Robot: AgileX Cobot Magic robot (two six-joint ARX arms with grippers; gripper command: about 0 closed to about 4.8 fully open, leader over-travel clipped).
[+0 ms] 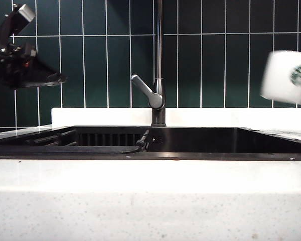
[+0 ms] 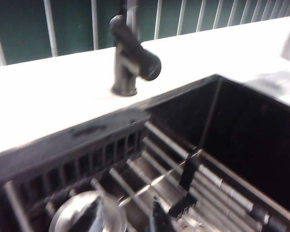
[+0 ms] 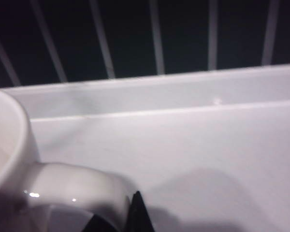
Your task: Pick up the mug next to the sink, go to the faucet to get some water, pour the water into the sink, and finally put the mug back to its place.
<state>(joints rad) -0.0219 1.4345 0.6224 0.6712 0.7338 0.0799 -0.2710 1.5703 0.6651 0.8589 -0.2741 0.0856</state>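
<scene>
Right hand [image 3: 130, 212] mostly hidden, closed on blurred mug's [image 1: 287, 76] handle, left hand [image 2: 171, 198] spread open above sink [image 2: 241, 125].

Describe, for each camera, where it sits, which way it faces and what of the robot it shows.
Exterior: low, facing sink, faucet; left gripper raised, mug lifted at the right.
Left wrist: above sink, looking down; fingertips open.
Right wrist: over counter; fingertip at handle.
Shared: faucet, exterior and left wrist; mug, exterior and right wrist.
</scene>
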